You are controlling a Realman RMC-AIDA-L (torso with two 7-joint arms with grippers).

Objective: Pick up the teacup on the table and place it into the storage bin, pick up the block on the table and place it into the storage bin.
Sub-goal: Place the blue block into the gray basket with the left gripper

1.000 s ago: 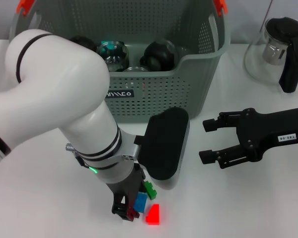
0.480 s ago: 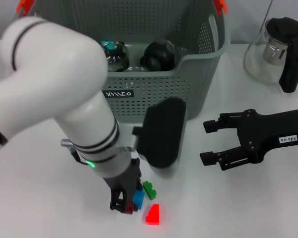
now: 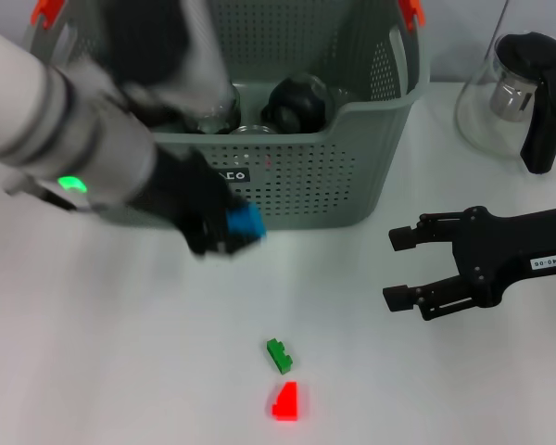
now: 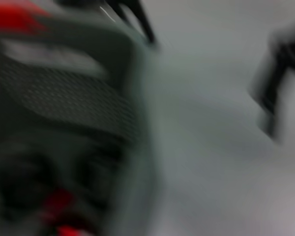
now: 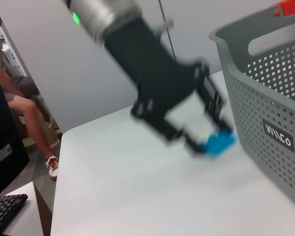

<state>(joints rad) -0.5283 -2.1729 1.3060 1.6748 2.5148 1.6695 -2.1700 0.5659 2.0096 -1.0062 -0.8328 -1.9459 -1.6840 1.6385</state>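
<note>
Left gripper [image 3: 224,230]: up off the table just in front of the storage bin, near the bin's black label, fingers closed on the blue block
Blue block [image 3: 245,222]: pinched at the gripper's tip, in the air beside the bin's front wall, not inside it; also seen from the right wrist [image 5: 218,142]
Storage bin [image 3: 334,176]: grey-green perforated basket at the back of the table, orange clips on its rim, dark round things inside; whether one is the teacup cannot be told
Green block [image 3: 279,355]: on the table in front of the bin, well clear of it
Red block [image 3: 285,401]: on the table just beyond the green one, farther from the bin
Right gripper [image 3: 415,267]: to the right of the bin's front corner, low over the table, fingers spread apart, nothing between them
Glass jug [image 3: 517,97]: right of the bin, black lid and handle
</note>
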